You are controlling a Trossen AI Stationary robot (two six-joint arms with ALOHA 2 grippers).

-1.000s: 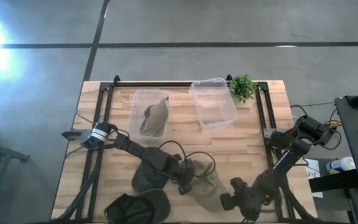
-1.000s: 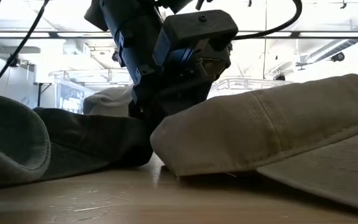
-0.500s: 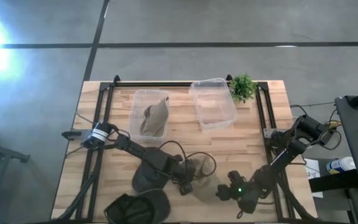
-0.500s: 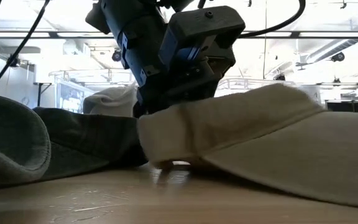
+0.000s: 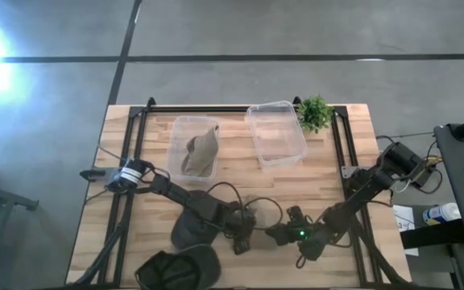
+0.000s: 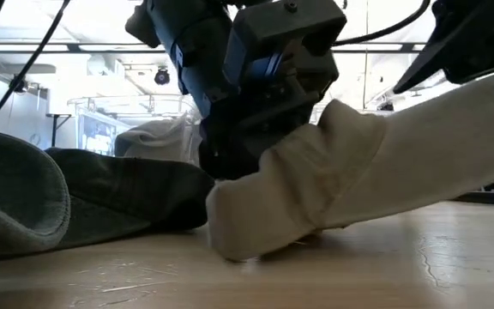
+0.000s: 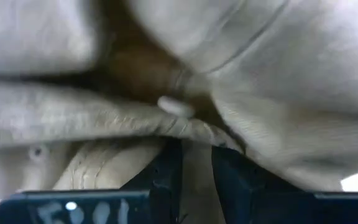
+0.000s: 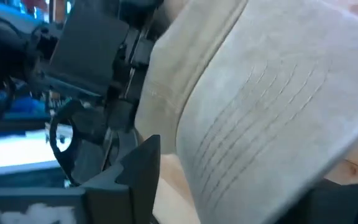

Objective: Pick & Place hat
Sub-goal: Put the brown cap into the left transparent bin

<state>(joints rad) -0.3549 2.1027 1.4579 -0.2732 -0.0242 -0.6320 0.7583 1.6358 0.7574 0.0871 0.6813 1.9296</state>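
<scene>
1. Your beige hat (image 6: 350, 180) lay near the table's front edge, crumpled and tilted, one end on the wood and the other lifted toward the right; soft brushed cloth with stitched rows
2. Your left gripper (image 5: 252, 229) was clamped on the hat's edge, and your right gripper (image 5: 274, 234) was closing on its brim
3. A dark hat (image 5: 190, 229) lay just left, another dark cap (image 5: 176, 266) at the front edge
4. Farther back stood two clear plastic bins (image 5: 276, 133), the left one holding a tan hat (image 5: 201, 151); a small plant (image 5: 314, 113) beside them on the wooden table (image 5: 321, 177)
</scene>
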